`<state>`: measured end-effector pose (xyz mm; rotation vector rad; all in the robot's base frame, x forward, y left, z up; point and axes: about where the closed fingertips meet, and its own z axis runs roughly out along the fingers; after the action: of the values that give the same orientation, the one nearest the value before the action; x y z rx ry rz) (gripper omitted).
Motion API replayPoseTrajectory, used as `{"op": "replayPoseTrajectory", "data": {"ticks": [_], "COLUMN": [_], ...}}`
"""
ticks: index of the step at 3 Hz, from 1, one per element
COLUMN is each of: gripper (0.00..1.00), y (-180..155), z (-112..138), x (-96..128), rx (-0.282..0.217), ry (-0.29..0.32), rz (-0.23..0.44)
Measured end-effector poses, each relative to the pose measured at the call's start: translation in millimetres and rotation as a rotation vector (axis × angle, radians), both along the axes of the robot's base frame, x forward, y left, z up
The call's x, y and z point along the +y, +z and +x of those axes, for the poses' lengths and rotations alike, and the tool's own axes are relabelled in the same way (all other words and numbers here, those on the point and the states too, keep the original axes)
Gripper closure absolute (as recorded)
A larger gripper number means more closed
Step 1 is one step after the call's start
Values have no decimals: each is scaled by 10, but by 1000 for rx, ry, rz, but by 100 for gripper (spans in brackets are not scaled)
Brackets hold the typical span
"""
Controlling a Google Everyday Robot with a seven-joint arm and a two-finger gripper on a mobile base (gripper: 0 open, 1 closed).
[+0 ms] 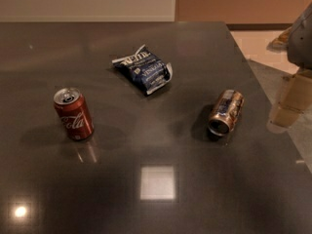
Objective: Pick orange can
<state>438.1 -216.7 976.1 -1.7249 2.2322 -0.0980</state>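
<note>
The gripper (287,108) hangs at the right edge of the camera view, over the right border of the dark glossy table (234,189), with its grey body partly cut off by the frame; it stands fully open, and nothing is held in it. Just to its left, near but clearly apart from it, the orange can (226,112) lies on its side on the tabletop (its blue and white label patch faces up), one round end turned toward the camera. Farther left of the gripper and a little deeper on the table lies a crumpled dark blue chip bag (143,71), flat on the surface. Farthest from the gripper, well over on the left side, a red Coca-Cola can (73,113) stands upright, apart from everything else
</note>
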Motion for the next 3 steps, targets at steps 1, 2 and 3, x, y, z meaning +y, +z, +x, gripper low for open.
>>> {"op": "replayPoseTrajectory", "data": {"ticks": [1,2,3], "gripper": [0,0,0], "y": [7,-53,-189], "z": [2,163,380], "x": [3,-6,-6], "rx": [-3,34,65], "ry": [1,56,166], "rz": [0,9,43]}}
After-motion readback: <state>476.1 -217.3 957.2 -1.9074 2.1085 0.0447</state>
